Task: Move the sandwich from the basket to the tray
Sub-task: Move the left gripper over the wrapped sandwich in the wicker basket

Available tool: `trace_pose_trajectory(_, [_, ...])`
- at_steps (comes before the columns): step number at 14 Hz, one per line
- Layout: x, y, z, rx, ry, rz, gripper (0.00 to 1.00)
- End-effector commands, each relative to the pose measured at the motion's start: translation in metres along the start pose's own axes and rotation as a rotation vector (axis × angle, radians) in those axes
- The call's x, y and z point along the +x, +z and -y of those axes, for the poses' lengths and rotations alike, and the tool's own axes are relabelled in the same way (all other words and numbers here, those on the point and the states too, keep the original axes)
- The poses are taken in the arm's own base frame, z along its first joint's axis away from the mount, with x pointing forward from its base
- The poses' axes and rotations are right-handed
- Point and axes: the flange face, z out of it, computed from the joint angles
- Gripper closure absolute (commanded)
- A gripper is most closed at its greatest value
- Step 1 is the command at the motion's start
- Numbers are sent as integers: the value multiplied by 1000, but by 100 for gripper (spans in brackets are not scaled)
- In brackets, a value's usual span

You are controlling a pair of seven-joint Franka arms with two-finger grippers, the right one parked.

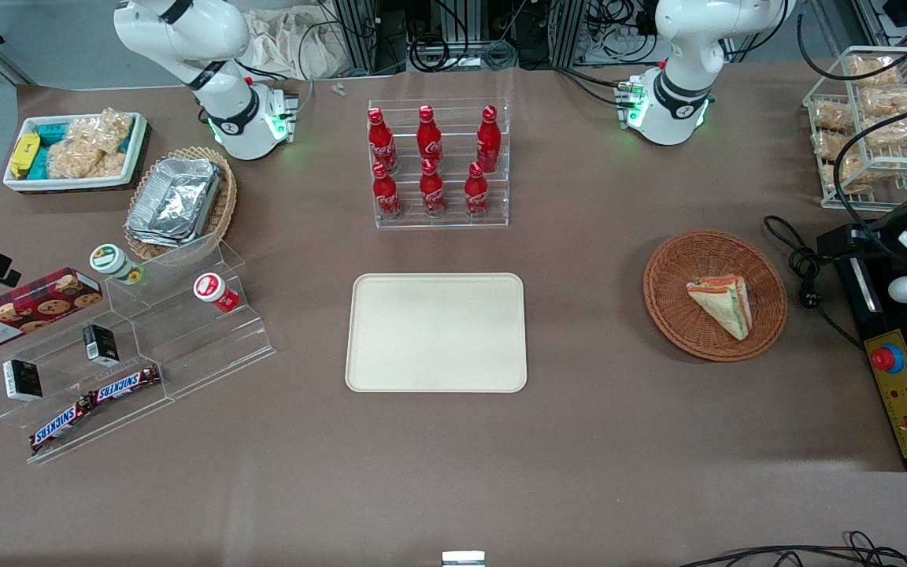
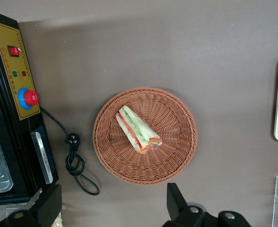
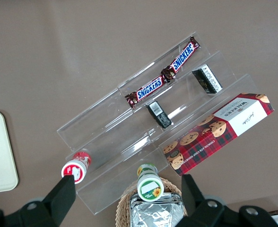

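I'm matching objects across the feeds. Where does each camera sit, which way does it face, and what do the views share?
Front view: high, facing both arm bases across the table; tray central.
Left wrist view: above, looking down on the sandwich in the basket; the open gripper shows.
Right wrist view: looks down on the Snickers bars; parked fingers show.
Shared: basket, sandwich, tray edge.

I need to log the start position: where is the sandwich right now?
The sandwich lies inside the round wicker basket, toward the working arm's end of the table, beside the tray; the open gripper hovers above it.
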Motion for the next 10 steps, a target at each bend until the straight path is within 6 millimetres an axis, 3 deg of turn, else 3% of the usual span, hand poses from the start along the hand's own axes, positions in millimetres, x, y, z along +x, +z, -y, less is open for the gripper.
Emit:
trace_pose_trajectory(1, [-2, -4, 1, 7, -16, 11, 0])
trace_pose_trajectory(4, [-1, 15, -4, 6, -121, 65, 0])
trace_pose_trajectory(6, [-2, 46, -14, 17, -333, 67, 0])
trace_pose_trajectory(8, [-19, 83, -23, 18, -658, 1, 0])
trace_pose_trajectory(10, [-27, 131, -27, 19, -787, -10, 0])
